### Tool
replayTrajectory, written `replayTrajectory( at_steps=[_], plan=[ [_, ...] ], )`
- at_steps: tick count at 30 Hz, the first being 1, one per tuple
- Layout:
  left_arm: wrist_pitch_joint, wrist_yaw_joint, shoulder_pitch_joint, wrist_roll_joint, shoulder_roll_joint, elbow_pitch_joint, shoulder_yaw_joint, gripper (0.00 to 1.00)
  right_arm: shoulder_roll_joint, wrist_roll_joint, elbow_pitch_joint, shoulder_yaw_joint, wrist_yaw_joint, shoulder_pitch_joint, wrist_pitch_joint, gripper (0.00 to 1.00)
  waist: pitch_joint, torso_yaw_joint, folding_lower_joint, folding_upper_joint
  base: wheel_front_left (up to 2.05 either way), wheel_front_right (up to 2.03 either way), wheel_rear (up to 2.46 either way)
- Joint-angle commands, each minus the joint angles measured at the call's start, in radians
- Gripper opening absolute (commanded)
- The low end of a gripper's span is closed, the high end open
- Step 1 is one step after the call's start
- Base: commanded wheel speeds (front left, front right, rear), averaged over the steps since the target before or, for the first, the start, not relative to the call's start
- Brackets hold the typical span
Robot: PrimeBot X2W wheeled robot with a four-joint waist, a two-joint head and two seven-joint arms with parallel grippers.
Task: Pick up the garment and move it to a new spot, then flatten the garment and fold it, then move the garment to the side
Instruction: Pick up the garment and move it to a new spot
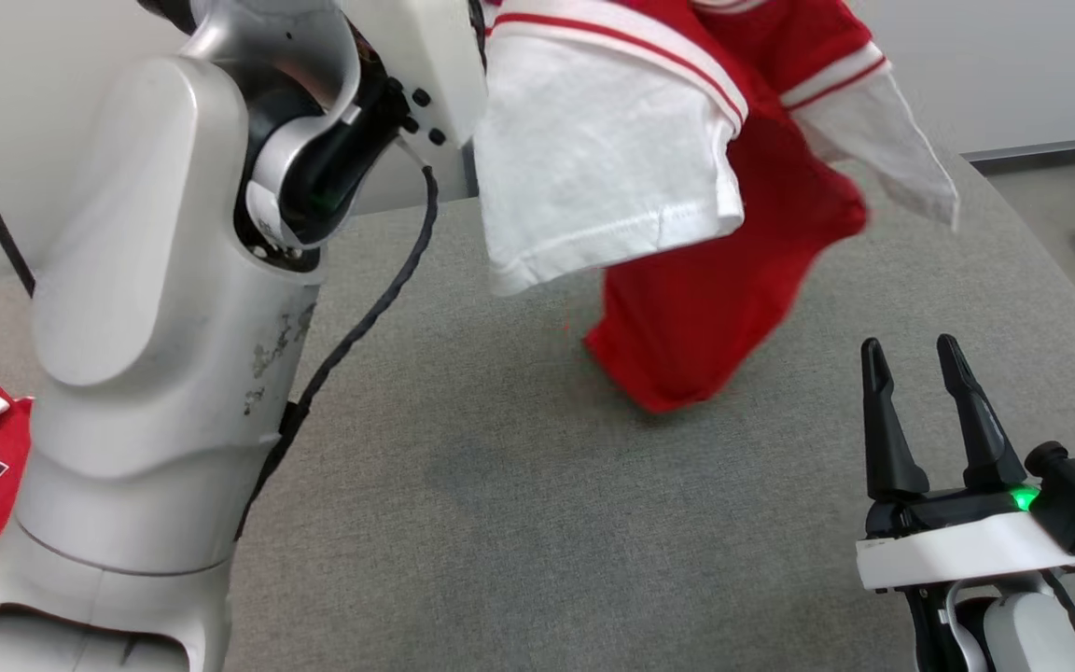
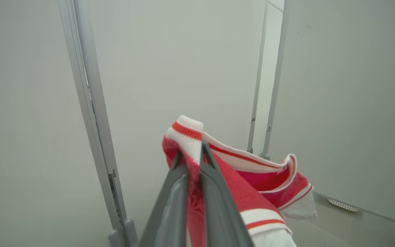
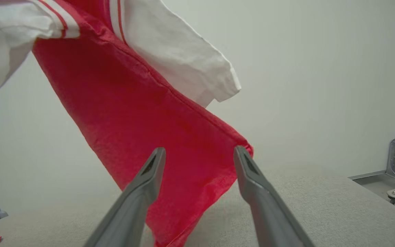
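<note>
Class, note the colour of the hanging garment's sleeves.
The sleeves are white, on a red garment; the head view shows it best.

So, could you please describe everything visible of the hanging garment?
The garment is a red jersey of soft knit with white sleeves and red-and-white striped trim. It hangs bunched over the grey table, pinched at a striped ribbed edge by the shut left gripper. Its lowest corner reaches near the table; contact is unclear. The open right gripper is apart.

Item: shirt (image 1: 687, 308) was matt knit cloth; table (image 1: 537, 485) was coarse grey weave; fingers (image 1: 883, 439) were smooth dark plastic.
</note>
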Motion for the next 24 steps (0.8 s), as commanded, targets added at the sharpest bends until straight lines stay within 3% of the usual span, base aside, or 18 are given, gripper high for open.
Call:
replayTrajectory(
  at_steps=[1, 6, 12, 19, 20, 21, 22, 24],
  plan=[
    [-0.013, 0.013, 0.031, -0.019, 0.001, 0.002, -0.004, 0.0, -0.004, -0.002, -0.009, -0.01, 0.002, -0.001, -0.005, 1.0, 0.017, -0.006, 0.0, 0.0, 0.0, 0.0, 0.0],
    [-0.073, 0.046, 0.223, -0.064, 0.014, 0.044, 0.024, 0.0, -0.004, -0.006, -0.015, -0.02, 0.002, 0.011, -0.005, 1.0, 0.052, 0.006, 0.0, 0.0, 0.0, 0.0, 0.0],
    [-0.205, 0.08, 0.419, -0.038, 0.089, 0.168, 0.088, 0.0, -0.006, -0.008, -0.007, -0.004, 0.002, 0.001, -0.005, 1.0, 0.085, 0.029, 0.0, 0.0, 0.0, 0.0, 0.0],
    [-0.311, 0.071, 0.495, -0.035, 0.133, 0.333, 0.126, 0.0, -0.017, -0.012, 0.0, 0.011, 0.002, -0.014, -0.005, 1.0, 0.101, 0.052, 0.0, 0.0, 0.0, 0.0, 0.0],
    [-0.324, 0.065, 0.501, -0.038, 0.132, 0.354, 0.128, 0.1, -0.018, -0.013, 0.002, 0.011, 0.002, -0.014, -0.005, 1.0, 0.101, 0.056, 0.0, 0.0, 0.0, 0.0, 0.0],
    [-0.341, 0.056, 0.506, -0.039, 0.131, 0.368, 0.127, 0.79, -0.021, -0.013, 0.005, 0.012, 0.002, -0.014, -0.005, 1.0, 0.1, 0.061, 0.0, 0.0, 0.0, 0.0, 0.0],
    [-0.361, 0.045, 0.511, -0.043, 0.127, 0.378, 0.128, 1.0, -0.022, -0.013, 0.007, 0.013, 0.002, -0.012, -0.005, 1.0, 0.098, 0.065, 0.0, 0.0, 0.0, 0.0, 0.0],
    [-0.399, 0.025, 0.52, -0.036, 0.122, 0.391, 0.12, 1.0, -0.026, -0.013, 0.012, 0.016, 0.002, -0.004, -0.005, 1.0, 0.09, 0.073, 0.0, 0.0, 0.0, 0.0, 0.0]
  ],
)
